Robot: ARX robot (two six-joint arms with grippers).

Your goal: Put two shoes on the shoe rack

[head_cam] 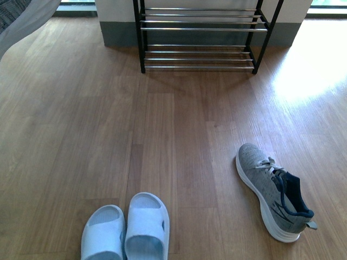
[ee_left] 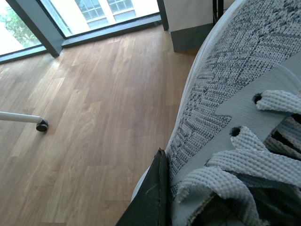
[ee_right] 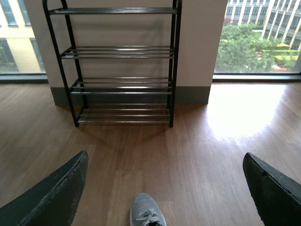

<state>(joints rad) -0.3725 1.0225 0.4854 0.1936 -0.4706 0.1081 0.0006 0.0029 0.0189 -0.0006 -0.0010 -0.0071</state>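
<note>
My left gripper (ee_left: 197, 202) is shut on a grey sneaker (ee_left: 235, 84); one black finger (ee_left: 153, 197) presses its knit side by the laces, the other finger is hidden. That shoe also shows blurred at the front view's top left corner (head_cam: 21, 21). The second grey sneaker (head_cam: 274, 189) lies on the floor at the right, toe toward the shoe rack (head_cam: 200, 30). My right gripper (ee_right: 164, 188) is open and empty behind and above this sneaker, facing the rack (ee_right: 122, 54). The pale blue slides (head_cam: 127, 227) lie side by side at the near edge.
The rack stands against a white wall with a grey baseboard (head_cam: 116, 32). Windows flank the wall. A white leg with a black caster (ee_left: 41, 125) stands on the wood floor in the left wrist view. A sunlit patch (head_cam: 309, 70) lies right of the rack.
</note>
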